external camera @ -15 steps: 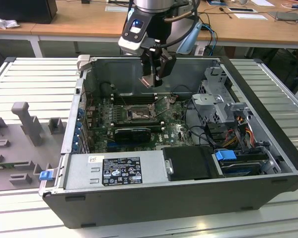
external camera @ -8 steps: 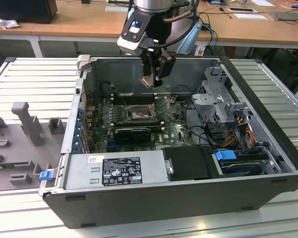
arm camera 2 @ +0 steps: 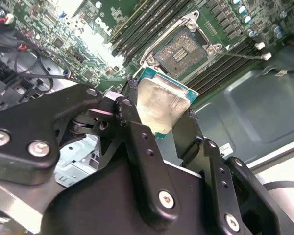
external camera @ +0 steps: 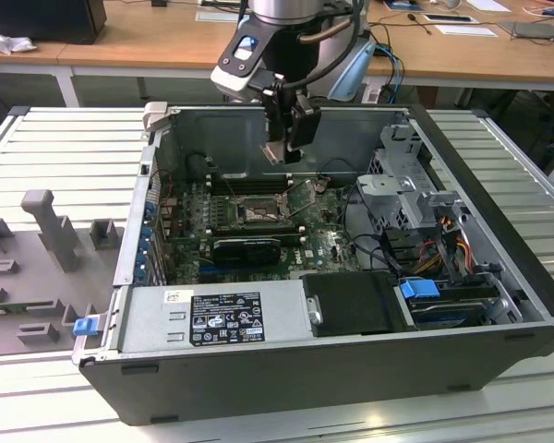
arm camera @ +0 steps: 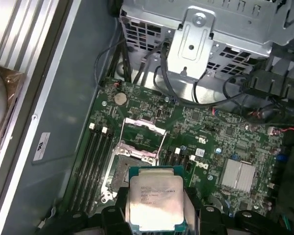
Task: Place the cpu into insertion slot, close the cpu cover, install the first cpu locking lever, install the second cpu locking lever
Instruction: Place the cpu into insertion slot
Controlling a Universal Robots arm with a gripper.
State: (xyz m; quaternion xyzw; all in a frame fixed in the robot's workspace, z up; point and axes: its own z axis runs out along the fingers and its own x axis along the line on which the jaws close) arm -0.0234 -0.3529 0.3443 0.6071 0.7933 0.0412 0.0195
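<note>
gripper (arm camera 2: pixel 159 122): shut down to chip width. Chip (arm camera: pixel 156 203) is pinched between both fingers by two opposite edges, pale metal face towards the wrist cameras.
chip position: carried in the air inside the open computer case (external camera: pixel 499 277), above the circuit board (arm camera: pixel 210 132). Not touching anything but the fingers. In the exterior view it hangs over the far left part of the case, just above and a little far of the socket (external camera: pixel 257 214).
socket: open and empty, with the dark contact field exposed in both wrist views. Nothing is seated in it.
cover (arm camera: pixel 143 128): judged to be swung up at one edge of the socket, clear of the opening. Levers can't be made out with certainty.
task state: chip picked up but not yet placed. Cover and both levers judged not yet done.
weight: judged very light, so no load on the grip worth counting.
stiffness: rigid thin plate with no give, so it will tilt as one piece if pinched off-centre.
surface: smooth metal lid, thin green edge, judged slippery. Only a narrow rim is available to the fingers.
fragility: high. The underside contacts and socket pins are judged easy to bend or contaminate.
where to hold: by the opposite side edges only, as held now, centred along each edge. The underside is to be left untouched and the chip kept level.
risk: a skewed or forced seating is judged likely to damage the pins.
</note>
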